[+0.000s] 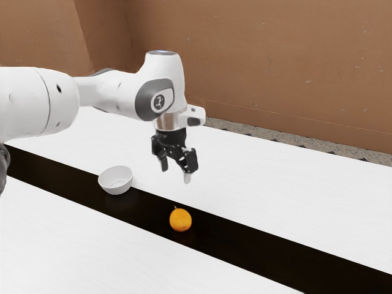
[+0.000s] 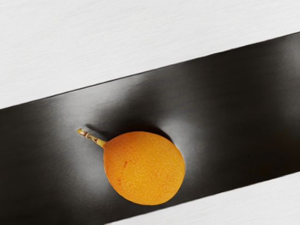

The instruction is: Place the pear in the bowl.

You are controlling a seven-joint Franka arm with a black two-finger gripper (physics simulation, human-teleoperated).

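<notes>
Open air between gripper (image 1: 176,172) and pear (image 1: 180,220), room around the fruit too. Stem (image 2: 92,137) juts out one side. Bowl (image 1: 116,188) well apart, toward the exterior view's left: its wall blocks a low pass, free above the rim

I can read no words, numbers or brand. On the grey-and-white joint cover (image 1: 143,103) of my arm (image 1: 122,92) sits a round emblem (image 1: 159,102), too small to make out.
</notes>
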